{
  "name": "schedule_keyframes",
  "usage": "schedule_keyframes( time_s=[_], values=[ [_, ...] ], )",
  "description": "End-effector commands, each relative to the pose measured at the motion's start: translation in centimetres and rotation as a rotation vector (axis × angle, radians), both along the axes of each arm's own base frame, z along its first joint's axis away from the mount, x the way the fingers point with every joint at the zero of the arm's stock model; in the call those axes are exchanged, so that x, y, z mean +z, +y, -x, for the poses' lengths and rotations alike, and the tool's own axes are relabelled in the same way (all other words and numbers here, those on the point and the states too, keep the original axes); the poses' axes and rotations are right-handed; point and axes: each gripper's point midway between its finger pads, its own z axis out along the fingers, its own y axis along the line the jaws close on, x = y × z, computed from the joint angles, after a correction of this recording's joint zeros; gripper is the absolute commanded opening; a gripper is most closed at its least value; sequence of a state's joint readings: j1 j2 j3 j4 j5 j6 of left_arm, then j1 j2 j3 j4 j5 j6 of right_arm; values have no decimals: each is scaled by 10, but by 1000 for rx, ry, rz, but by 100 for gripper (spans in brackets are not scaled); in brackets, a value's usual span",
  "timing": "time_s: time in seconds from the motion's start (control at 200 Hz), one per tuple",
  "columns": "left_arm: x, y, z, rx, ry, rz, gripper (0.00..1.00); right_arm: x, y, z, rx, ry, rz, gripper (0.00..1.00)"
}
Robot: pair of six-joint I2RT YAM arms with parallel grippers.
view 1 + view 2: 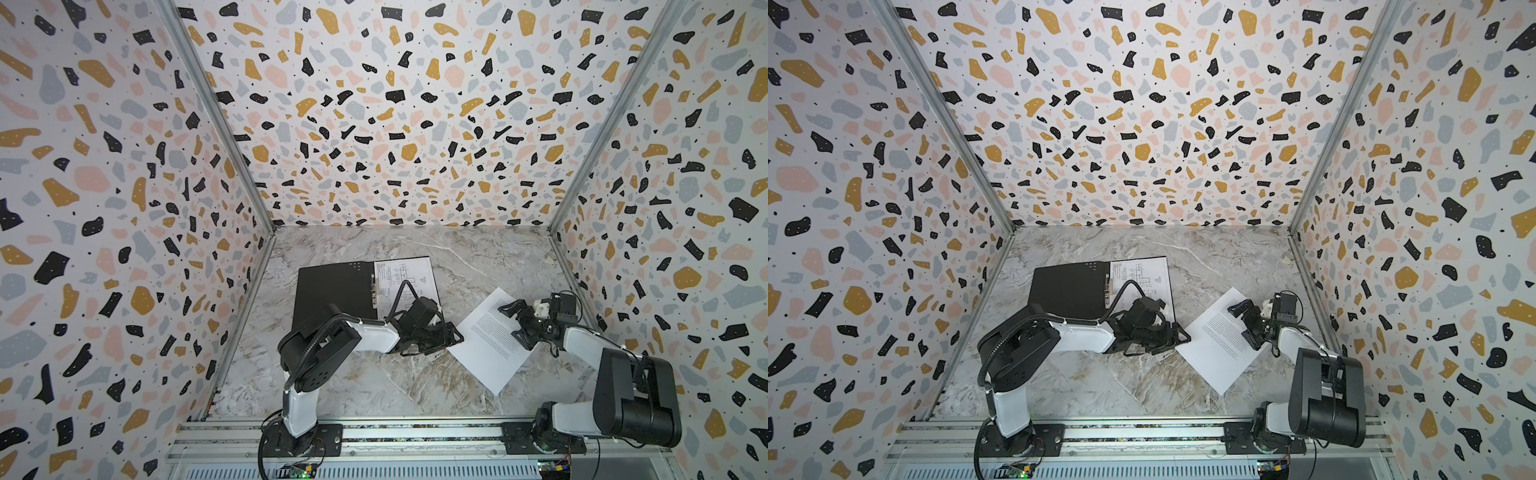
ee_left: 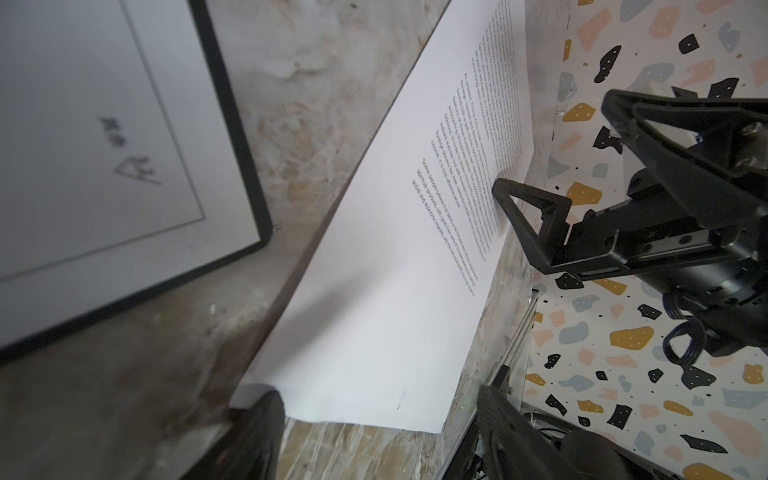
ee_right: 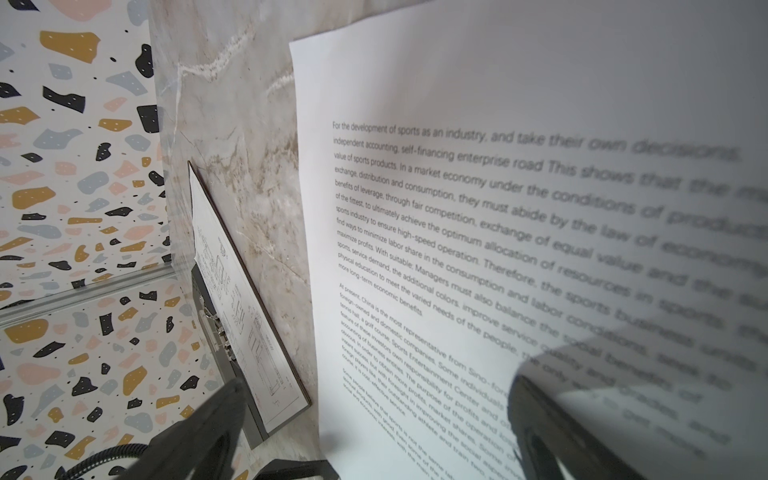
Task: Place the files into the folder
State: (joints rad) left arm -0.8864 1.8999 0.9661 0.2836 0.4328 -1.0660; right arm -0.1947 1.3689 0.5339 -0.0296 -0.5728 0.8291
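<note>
The folder (image 1: 332, 291) (image 1: 1067, 291) lies open on the marble table, black inside up. A white file with a line diagram (image 1: 405, 278) (image 1: 1142, 274) (image 2: 104, 145) (image 3: 232, 291) lies on its right half. The other file, a sheet of printed text (image 1: 490, 345) (image 1: 1221, 349) (image 2: 374, 291) (image 3: 498, 208), lies slantwise on the table to the right. My left gripper (image 1: 455, 338) (image 1: 1183, 336) (image 2: 378, 399) stands open at that sheet's left corner, one finger on either side. My right gripper (image 1: 513, 322) (image 1: 1241, 324) (image 3: 378, 386) is open over the sheet's far right edge; one fingertip (image 2: 523, 208) touches the paper.
Patterned walls (image 1: 124, 249) close the table on three sides; the right wall (image 1: 623, 270) stands just behind my right wrist. The arms' bases sit on a metal rail (image 1: 415, 436) at the table's front edge. Bare marble (image 1: 374, 382) lies between the rail and the sheets.
</note>
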Motion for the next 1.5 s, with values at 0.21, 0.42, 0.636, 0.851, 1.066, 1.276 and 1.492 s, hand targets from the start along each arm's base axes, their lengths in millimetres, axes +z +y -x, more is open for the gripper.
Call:
schedule_keyframes(
  time_s=[0.21, 0.42, 0.636, 0.851, 1.066, 1.276, 1.492],
  values=[
    [-7, 2, -5, 26, 5, -28, 75, -18, -12, 14, -37, 75, 48, 99],
    [-7, 3, -6, 41, 14, -22, 74, -20, -11, 17, -40, 84, 38, 99],
    [-14, 12, 0, 50, 43, -59, 75, -20, -12, 16, -46, 84, 38, 99],
    [-16, 10, 1, 57, 59, -54, 74, -21, -12, 17, -51, 85, 32, 99],
    [-12, 13, 1, 64, 61, -59, 74, -21, -12, 18, -56, 83, 31, 99],
    [-11, 13, 1, 72, 64, -57, 74, -21, -11, 19, -55, 80, 23, 99],
    [-9, 16, 2, 84, 60, -70, 74, -21, -12, 18, -56, 78, 20, 99]
  ],
)
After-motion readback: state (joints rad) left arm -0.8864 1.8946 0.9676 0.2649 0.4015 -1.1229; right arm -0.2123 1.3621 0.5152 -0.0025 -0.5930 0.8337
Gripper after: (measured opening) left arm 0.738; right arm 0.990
